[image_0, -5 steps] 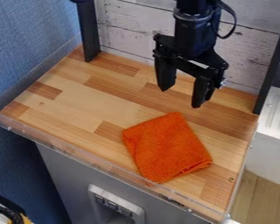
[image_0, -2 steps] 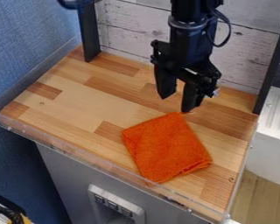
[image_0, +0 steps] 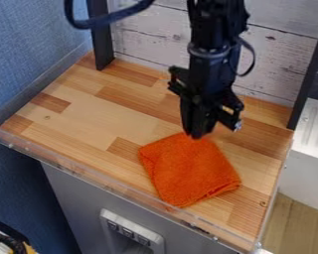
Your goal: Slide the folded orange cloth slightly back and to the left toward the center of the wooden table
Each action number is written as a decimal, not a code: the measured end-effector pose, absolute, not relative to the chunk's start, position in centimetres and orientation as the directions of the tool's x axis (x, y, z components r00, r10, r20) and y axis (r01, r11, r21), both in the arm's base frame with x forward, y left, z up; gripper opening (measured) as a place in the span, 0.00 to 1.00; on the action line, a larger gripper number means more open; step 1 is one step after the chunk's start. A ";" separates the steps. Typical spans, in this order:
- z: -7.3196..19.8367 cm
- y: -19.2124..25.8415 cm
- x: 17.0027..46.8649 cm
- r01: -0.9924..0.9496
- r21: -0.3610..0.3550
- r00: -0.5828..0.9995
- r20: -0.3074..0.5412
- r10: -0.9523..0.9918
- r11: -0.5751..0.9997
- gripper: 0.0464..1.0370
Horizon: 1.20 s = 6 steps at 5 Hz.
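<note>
The black gripper [image_0: 197, 136] hangs down over the middle of the wooden board, its two fingers brought together. Its tips are at the far corner of an orange cloth [image_0: 188, 171] and hide that corner. Whether any fabric is pinched between them cannot be told. The cloth lies flat and folded, right of the board's middle.
The wooden work surface [image_0: 89, 116] has a clear raised lip [image_0: 109, 183] along its front edge. Dark uprights [image_0: 100, 34] stand at the back left and back right, with a white plank wall [image_0: 145, 37] behind. A white ridged surface [image_0: 314, 129] lies to the right.
The gripper has moved down and toward the camera, slightly left, to the cloth's far corner. Its fingers have come together from wide apart. A dark cable or hose has come further into view at the top left.
</note>
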<state>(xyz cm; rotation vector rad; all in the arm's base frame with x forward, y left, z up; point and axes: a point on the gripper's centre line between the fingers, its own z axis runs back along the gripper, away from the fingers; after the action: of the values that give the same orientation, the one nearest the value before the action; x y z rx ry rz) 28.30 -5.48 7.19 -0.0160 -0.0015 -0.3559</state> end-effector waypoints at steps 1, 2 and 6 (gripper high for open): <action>5.8 -5.4 28.1 0.346 -0.014 0.938 -0.015 -0.346 0.938 0.02; 4.8 -5.2 27.5 0.356 -0.012 0.934 -0.024 -0.356 0.934 0.01; 1.9 -4.6 26.4 0.359 0.015 0.933 -0.009 -0.359 0.933 0.01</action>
<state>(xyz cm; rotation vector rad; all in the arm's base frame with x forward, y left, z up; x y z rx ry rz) 26.40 -4.60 1.86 0.0168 0.0061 -0.3671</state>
